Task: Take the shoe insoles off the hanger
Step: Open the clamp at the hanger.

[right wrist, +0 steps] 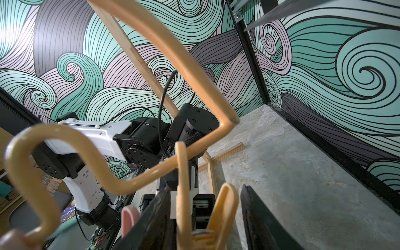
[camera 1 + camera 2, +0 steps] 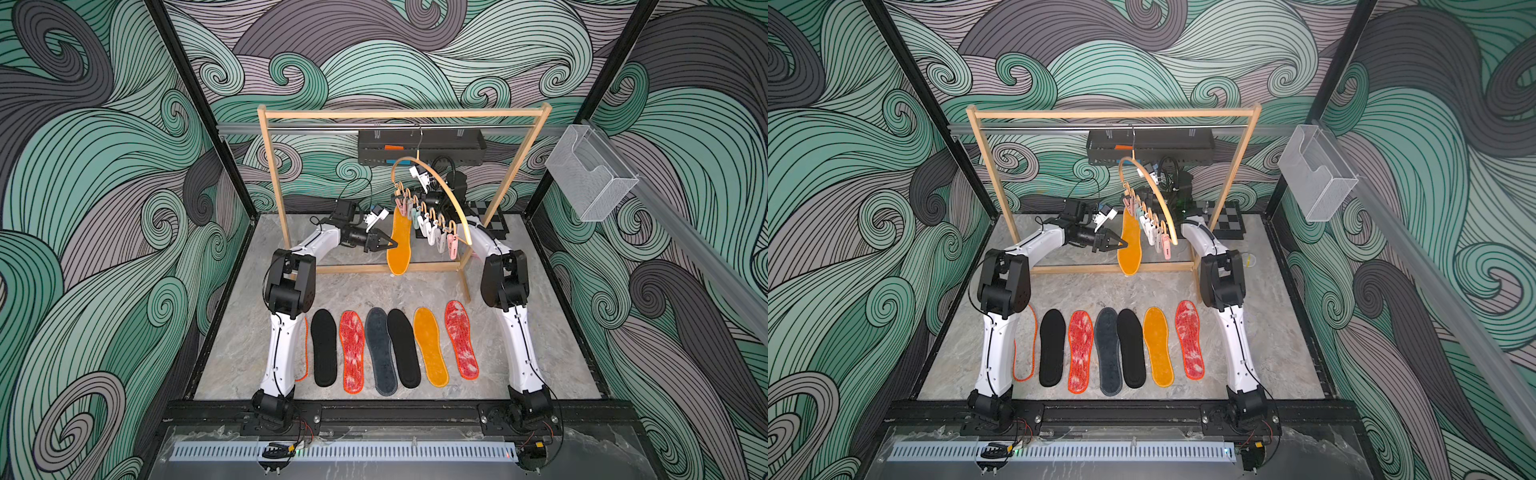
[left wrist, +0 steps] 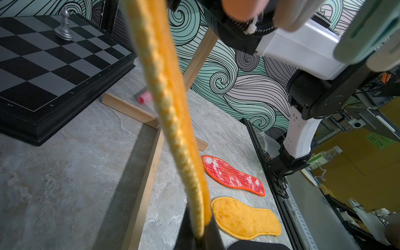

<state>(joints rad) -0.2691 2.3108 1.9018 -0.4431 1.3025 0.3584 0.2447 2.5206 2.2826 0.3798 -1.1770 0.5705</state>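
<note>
**Between the left claw's fingers: one mustard insole, the last on the hanger**

1. Left claw [image 2: 390,245]: closed on the long edge of the hanging mustard insole [image 2: 401,259], about mid-length. It is probably placed there to steady the insole and draw it down once its peg lets go.
2. Above that claw: hanger [image 2: 451,197], hooked on the wooden rack [image 2: 399,113].
3. Right claw [image 1: 205,194]: jaws part-way apart either side of a yellow peg [image 1: 220,205], not visibly pinching. It is likely set to squeeze the peg, but whether this peg holds the insole cannot be told.
4. Below the left claw, nearer the arm bases: laid-out insoles [image 2: 380,353], seven in a row on the table [image 2: 540,332], one half hidden by the left arm.

Views: both top views show the insole's flat face but hide the right claw behind the bow. Only the right wrist view shows that claw's jaws. The left wrist view shows the insole edge-on.
</note>
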